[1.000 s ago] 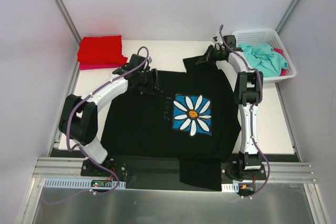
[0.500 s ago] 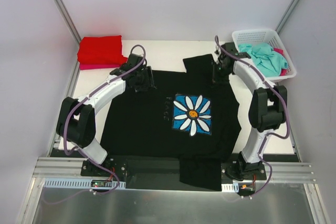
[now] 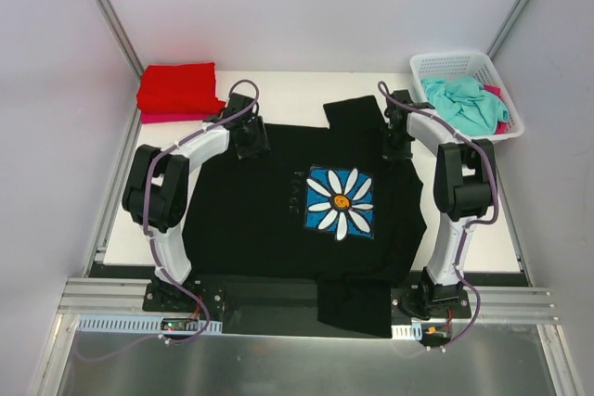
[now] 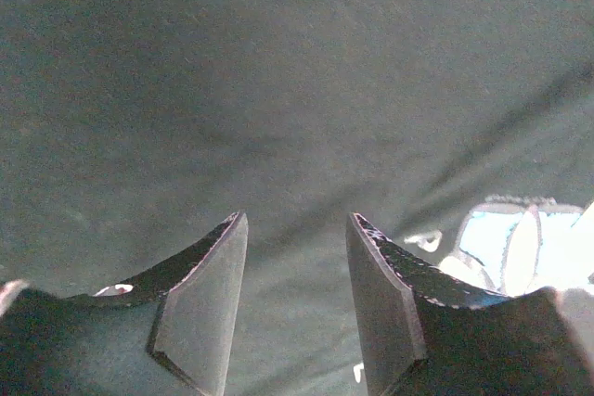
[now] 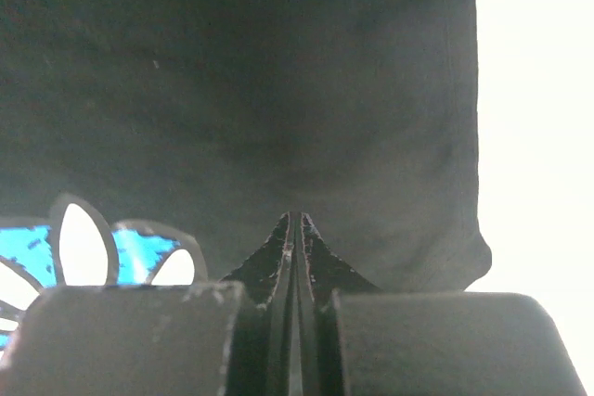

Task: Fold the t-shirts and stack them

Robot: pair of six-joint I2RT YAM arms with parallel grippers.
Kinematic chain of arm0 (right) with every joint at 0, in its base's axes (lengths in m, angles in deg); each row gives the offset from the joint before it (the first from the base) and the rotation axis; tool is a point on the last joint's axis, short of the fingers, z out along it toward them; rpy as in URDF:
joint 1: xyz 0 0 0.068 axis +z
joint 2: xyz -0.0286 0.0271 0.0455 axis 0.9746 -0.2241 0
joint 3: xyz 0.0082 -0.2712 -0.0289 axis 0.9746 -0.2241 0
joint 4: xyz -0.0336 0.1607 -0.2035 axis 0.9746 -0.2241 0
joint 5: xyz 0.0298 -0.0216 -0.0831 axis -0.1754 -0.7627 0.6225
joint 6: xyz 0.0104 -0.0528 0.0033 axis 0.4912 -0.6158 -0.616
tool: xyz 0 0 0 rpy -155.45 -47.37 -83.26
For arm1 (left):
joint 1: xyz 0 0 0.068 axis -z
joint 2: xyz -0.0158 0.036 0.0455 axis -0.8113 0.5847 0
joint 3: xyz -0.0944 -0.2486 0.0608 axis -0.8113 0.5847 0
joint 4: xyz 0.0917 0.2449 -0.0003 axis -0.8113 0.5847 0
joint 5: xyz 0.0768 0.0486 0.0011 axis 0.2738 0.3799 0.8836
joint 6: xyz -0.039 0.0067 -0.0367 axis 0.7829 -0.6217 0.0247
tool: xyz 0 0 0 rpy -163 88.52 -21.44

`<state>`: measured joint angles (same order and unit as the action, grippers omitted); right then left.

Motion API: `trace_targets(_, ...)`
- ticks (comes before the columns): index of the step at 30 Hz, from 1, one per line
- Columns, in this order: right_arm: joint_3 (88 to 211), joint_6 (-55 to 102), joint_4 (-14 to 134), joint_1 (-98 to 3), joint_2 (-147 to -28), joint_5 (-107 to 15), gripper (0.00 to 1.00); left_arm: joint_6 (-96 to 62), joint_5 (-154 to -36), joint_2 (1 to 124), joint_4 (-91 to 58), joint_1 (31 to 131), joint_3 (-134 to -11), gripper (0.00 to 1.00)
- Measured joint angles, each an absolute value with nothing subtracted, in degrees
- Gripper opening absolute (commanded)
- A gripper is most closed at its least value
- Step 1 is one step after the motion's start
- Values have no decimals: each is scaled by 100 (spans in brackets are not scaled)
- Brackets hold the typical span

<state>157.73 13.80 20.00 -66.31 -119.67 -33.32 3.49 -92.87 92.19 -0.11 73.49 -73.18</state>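
black daisy tee (image 3: 275, 218), flat, face-up

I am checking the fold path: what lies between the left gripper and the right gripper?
Only plain cloth of the black t-shirt with the white daisy print, as the top view shows; the left gripper and right gripper are both over it.
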Motion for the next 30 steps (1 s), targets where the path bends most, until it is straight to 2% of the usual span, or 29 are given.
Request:
trace_targets(6, 16300, 1378, 2000, -6666, -12349, -3302, 1, 224, -8983, 9700, 280, 7191, -7764, 48)
trace_targets(15, 16851, 1387, 1795, -6937, -12906, -3542, 1, 279, -9156, 10253, 518, 6933, -8179, 48)
trace_targets(30, 19178, 1315, 807, -7291, -14288, -4121, 1, 515, -9901, 11177, 811, 6912, -9537, 49)
